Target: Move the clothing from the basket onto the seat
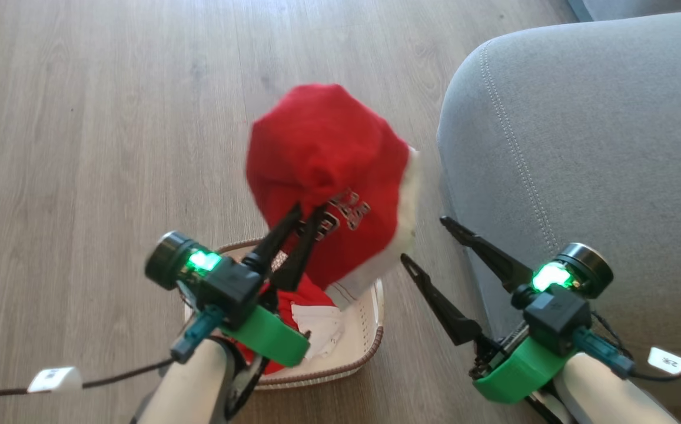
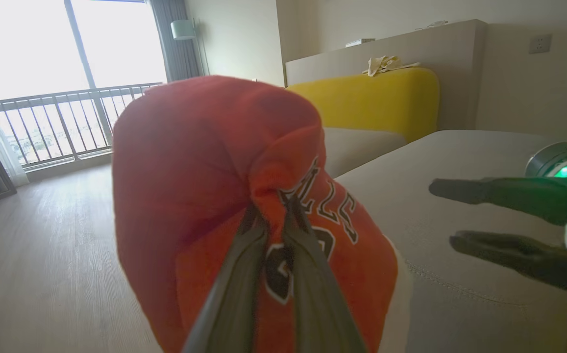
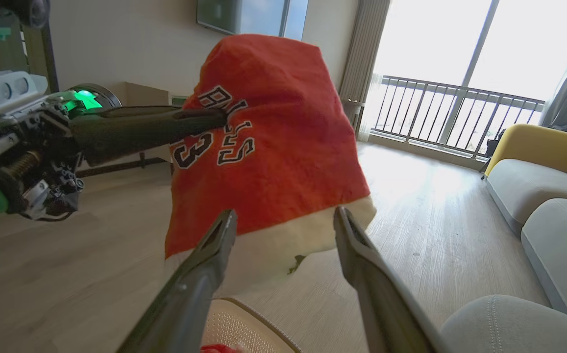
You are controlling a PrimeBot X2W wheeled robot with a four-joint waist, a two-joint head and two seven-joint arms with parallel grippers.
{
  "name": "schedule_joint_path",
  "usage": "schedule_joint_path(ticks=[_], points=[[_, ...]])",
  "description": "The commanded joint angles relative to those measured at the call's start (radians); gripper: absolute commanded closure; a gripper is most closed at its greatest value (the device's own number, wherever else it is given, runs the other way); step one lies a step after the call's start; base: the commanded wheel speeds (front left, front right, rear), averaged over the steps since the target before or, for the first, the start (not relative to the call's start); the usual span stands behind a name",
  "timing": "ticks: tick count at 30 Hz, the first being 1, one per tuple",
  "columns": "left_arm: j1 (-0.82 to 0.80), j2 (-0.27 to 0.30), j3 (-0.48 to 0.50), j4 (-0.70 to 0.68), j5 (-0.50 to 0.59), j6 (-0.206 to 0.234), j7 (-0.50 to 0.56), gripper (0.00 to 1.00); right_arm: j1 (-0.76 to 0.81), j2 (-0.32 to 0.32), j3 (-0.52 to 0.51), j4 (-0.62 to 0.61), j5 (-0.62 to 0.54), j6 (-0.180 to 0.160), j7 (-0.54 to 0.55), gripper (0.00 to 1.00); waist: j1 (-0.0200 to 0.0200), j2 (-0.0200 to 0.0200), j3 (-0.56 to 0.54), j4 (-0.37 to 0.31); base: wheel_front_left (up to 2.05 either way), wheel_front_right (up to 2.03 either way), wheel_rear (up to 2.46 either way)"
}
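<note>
The left gripper (image 1: 311, 211) rises from the lower left of the head view, its two dark fingers pressed together on a fold of the red jersey (image 1: 328, 147) right at the black-and-white lettering. In the left wrist view the fingers meet at the frame's centre (image 2: 268, 206) with a pinch of the cloth (image 2: 190, 162) between them, and the rest of the fabric bulges up and to the left. The jersey hangs clear of the basket (image 1: 369, 347), filling the middle of the head view, its white hem drooping toward the basket's upper right corner. The basket sits on the wooden floor (image 1: 81, 118) at bottom centre, partly hidden by the left arm, and a second red garment (image 1: 293, 297) with a white patch lies inside it. The right gripper (image 1: 424, 239) stands at the lower right with its fingers spread wide and nothing between them, just right of the jersey's hem. In the right wrist view its tips (image 3: 284, 213) frame the white trim of the jersey (image 3: 283, 147) without touching it. The grey seat (image 1: 581, 147) takes up the right side of the head view, close beside the basket, its stitched seam curving down the near corner.
</note>
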Motion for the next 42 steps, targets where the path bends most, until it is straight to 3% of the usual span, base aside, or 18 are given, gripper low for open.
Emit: schedule_joint_path(ticks=[1, 19, 29, 30, 31, 32, 33, 42], points=[[-0.046, 0.001, 0.019, -0.038, 0.006, -0.005, -0.005, 1.0, -0.04, -0.017, 0.016, -0.022, -0.011, 0.0, 0.0, 0.0, 0.0, 0.0, 0.001, 0.003, 0.0, 0.0, 0.0], [-0.093, 0.035, -0.212, -0.034, 0.012, -0.017, -0.005, 1.0, -0.186, -0.061, 0.194, 0.102, -0.037, 0.0, 0.0, 0.0, 0.0, 0.0, 0.013, 0.035, 0.0, 0.0, 0.0], [-0.107, 0.044, -0.274, -0.009, -0.021, -0.017, -0.005, 1.0, -0.198, -0.045, 0.2, 0.107, -0.042, 0.0, 0.0, 0.0, 0.0, 0.0, 0.011, 0.041, 0.0, 0.0, 0.0], [-0.107, 0.045, -0.277, -0.007, -0.023, -0.017, -0.005, 1.0, -0.197, -0.043, 0.2, 0.107, -0.042, 0.0, 0.0, 0.17, 0.0, 0.0, 0.01, 0.042, 0.0, 0.0, 0.0], [-0.107, 0.046, -0.278, -0.006, -0.024, -0.017, -0.005, 1.0, -0.194, -0.041, 0.199, 0.107, -0.04, 0.0, 0.0, 0.62, 0.0, 0.0, 0.01, 0.044, 0.0, 0.0, 0.0], [-0.107, 0.048, -0.279, -0.005, -0.024, -0.018, -0.005, 1.0, -0.192, -0.039, 0.199, 0.107, -0.037, 0.0, 0.0, 0.9, 0.0, 0.0, 0.008, 0.045, 0.0, 0.0, 0.0], [-0.105, 0.048, -0.279, -0.004, -0.025, -0.018, -0.005, 1.0, -0.189, -0.037, 0.197, 0.106, -0.034, 0.0, 0.0, 1.0, 0.0, 0.0, 0.006, 0.046, 0.0, 0.0, 0.0], [-0.088, 0.054, -0.28, 0.005, -0.028, -0.018, -0.005, 1.0, -0.16, -0.015, 0.166, 0.096, -0.013, 0.0, 0.0, 1.0, 0.0, 0.0, -0.011, 0.052, 0.0, 0.0, 0.0]])
